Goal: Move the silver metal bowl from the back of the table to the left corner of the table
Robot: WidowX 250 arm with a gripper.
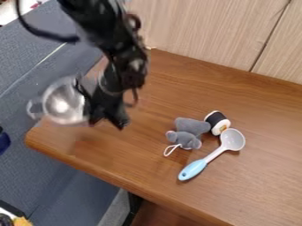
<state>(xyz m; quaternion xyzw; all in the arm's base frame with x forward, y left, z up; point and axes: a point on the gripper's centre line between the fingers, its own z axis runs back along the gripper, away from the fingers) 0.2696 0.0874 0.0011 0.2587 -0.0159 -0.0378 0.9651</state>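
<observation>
The arm is cut off by the top edge; the hand and metal cup are blurred, their contact unclear; the desk runs past the right edge; a blue thing is cut off at left; the roll's print is too small to read.

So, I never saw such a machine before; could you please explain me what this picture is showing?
A fixed camera looks down at a slant. The black jointed robot arm enters from the top edge. Its pincer appears to hold a shiny round metal cup with a handle, near the left end of the brown wooden table. Lying to the right: a grey plush toy with a white loop, a small black-and-white cylinder, and a white ladle with light-blue grip.
</observation>
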